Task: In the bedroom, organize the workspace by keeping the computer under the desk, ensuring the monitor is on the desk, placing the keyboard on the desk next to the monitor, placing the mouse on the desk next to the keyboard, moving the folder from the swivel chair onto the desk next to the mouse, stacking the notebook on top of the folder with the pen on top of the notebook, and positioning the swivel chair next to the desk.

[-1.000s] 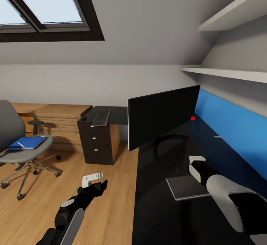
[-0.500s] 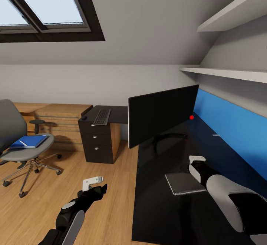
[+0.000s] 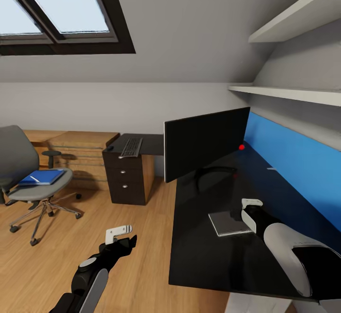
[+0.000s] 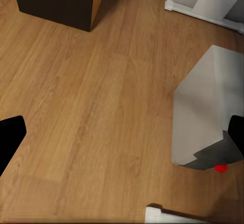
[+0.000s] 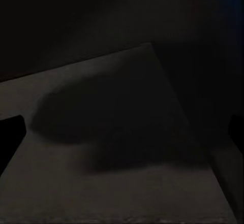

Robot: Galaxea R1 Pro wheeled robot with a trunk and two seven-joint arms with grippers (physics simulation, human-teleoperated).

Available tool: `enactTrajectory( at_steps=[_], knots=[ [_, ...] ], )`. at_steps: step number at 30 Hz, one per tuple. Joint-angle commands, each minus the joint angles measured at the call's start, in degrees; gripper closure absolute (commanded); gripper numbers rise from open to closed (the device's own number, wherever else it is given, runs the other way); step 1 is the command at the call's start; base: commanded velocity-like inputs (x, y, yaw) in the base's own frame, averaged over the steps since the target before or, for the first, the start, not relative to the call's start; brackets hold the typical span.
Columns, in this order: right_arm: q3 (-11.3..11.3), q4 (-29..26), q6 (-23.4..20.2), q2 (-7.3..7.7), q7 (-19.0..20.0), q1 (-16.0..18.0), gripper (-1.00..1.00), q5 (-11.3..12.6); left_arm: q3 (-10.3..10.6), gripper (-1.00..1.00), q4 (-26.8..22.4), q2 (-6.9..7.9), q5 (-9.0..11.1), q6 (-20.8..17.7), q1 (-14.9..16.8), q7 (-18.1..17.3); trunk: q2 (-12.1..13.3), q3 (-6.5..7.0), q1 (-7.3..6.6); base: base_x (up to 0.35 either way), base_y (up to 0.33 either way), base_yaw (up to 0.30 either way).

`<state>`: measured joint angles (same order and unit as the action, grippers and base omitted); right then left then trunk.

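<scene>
A: Where is everything now?

B: The monitor (image 3: 206, 143) stands on the black surface (image 3: 203, 261); the keyboard (image 3: 131, 147) lies far off on the drawer end, with the small mouse (image 3: 110, 148) just beside it; the blue folder (image 3: 41, 176) sits on the swivel chair (image 3: 33, 175), well apart from the surface.

A: And the notebook?

B: The grey notebook (image 3: 229, 222) lies flat on the surface, right by the right claw (image 3: 251, 203); in the right wrist view its page (image 5: 117, 148) is spread out close under the open fingers, so that claw is open and holds nothing.

A: What about the other arm?

B: The left claw (image 3: 118, 231) hangs over the wooden floor (image 4: 101, 97); its fingers are spread wide and empty; its wrist view looks down at the computer (image 4: 211, 117) with the red dot, standing on the floor.

A: What has changed?

B: The whole picture has slid a bit since a moment ago; the chair and the notebook look farther away; I think the robot itself moved, not the things; the notebook itself has not shifted.

A: What does that mean?

B: I think the notebook gets picked up soon, but the folder is still on the chair.
</scene>
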<state>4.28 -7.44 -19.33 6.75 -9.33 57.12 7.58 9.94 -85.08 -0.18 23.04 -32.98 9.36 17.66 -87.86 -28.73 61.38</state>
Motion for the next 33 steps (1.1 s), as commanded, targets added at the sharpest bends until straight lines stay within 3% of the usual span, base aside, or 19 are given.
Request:
enactTrajectory(
  at_steps=[1, 20, 33],
  knots=[
    [0.5, -0.1, -0.3, 0.02, -0.2, 0.0, -1.0, 0.6, 0.0, -1.0, -0.1, 0.0, 0.6, -0.2, 0.0, 0.5, 0.0, -0.06, -0.02, -0.077, 0.0, 0.0],
    [0.5, -0.3, 0.5, 0.02, -0.2, 0.0, -1.0, 0.6, 0.1, -1.0, -0.1, -0.04, 0.6, -0.2, 0.0, 0.5, 0.0, -0.06, -0.02, -0.082, 0.0, 0.0],
    [0.4, -0.4, 1.3, 0.02, -0.2, 0.0, -1.0, 0.6, 0.1, -1.0, 0.0, -0.08, 0.6, -0.2, 0.0, 0.5, 0.0, -0.06, -0.02, 0.16, 0.0, 0.0]
  ],
)
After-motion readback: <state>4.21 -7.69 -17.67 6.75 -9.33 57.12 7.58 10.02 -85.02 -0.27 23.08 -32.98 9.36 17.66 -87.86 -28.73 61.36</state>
